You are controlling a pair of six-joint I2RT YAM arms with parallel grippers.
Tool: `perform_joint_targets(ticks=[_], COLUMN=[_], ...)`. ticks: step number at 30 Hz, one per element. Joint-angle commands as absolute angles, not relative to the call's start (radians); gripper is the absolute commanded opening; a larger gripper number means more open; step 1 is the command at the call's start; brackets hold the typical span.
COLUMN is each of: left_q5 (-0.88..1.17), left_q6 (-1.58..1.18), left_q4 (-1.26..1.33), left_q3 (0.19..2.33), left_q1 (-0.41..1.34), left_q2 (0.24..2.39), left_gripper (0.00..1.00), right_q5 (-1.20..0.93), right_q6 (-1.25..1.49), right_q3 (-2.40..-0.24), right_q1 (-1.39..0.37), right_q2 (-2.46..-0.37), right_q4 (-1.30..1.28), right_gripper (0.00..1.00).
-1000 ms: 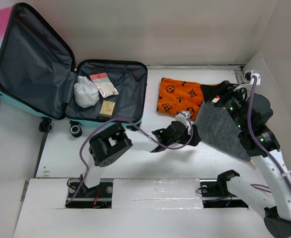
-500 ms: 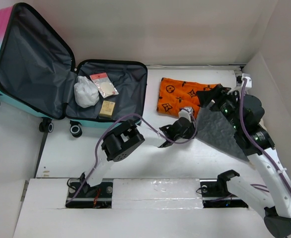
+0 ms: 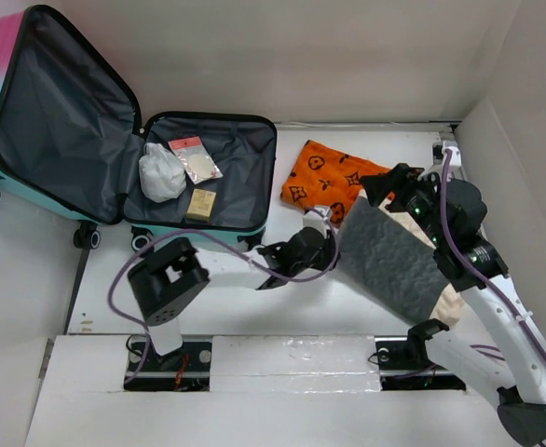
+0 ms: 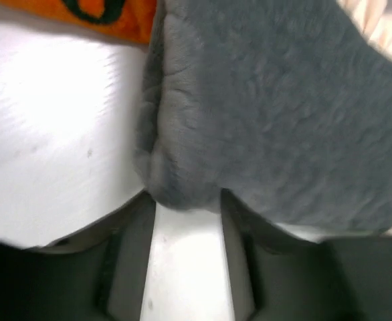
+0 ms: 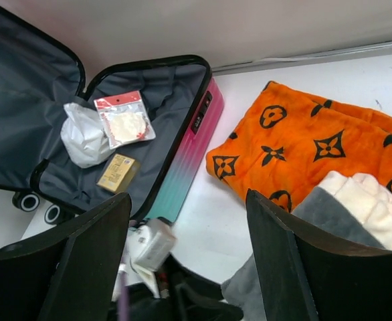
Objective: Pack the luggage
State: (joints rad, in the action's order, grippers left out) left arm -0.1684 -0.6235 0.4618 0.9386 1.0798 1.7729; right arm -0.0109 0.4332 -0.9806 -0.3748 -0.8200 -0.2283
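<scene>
- Grey blanket, seen from above, has been drawn leftward since earlier; the left gripper, then spread, now opens at its corner. The orange cloth has shifted toward the open suitcase at far left.
- Left wrist: fingers part at the blanket's edge over the table.
- Right wrist: the right gripper is spread wide, clamping nothing; a white bundle, packet and small box lie in the suitcase.

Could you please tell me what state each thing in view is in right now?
luggage: open, lid propped up, a few items already inside.
grey fleece cloth: outside the luggage, one fold next to the left gripper.
orange patterned cloth: lying beside the luggage, not packed.
left gripper: partly open next to the grey fleece cloth.
right gripper: open, nothing between its fingers.
</scene>
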Motion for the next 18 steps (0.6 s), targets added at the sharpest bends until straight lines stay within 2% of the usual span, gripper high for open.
perform_joint_targets(ticks=[1, 4, 5, 7, 10, 18], left_q5=[-0.202, -0.251, -0.285, -0.285, -0.240, -0.143], left_q6=[-0.607, -0.655, -0.666, -0.698, -0.736, -0.821], left_q4=[0.335, 0.293, 0.281, 0.281, 0.313, 0.502], left_q3=[0.871, 0.802, 0.772, 0.749, 0.727, 0.822], left_q1=[1.077, 1.077, 1.077, 1.068, 1.068, 1.048], left_q2=[1.660, 1.591, 1.574, 1.539, 1.549, 1.745], left_gripper=[0.43, 0.87, 0.93, 0.97, 0.97, 0.97], right_q5=[-0.028, -0.028, -0.028, -0.028, -0.018, -0.009], right_q6=[0.426, 0.426, 0.426, 0.426, 0.426, 0.426], right_q3=[-0.983, -0.983, -0.983, -0.983, -0.983, -0.983], right_q1=[-0.391, -0.402, -0.413, -0.422, -0.431, -0.449], right_q2=[-0.824, -0.836, -0.847, -0.857, -0.857, -0.857], right_q4=[-0.158, -0.149, -0.149, -0.149, -0.140, -0.140], right_gripper=[0.75, 0.76, 0.76, 0.76, 0.76, 0.76])
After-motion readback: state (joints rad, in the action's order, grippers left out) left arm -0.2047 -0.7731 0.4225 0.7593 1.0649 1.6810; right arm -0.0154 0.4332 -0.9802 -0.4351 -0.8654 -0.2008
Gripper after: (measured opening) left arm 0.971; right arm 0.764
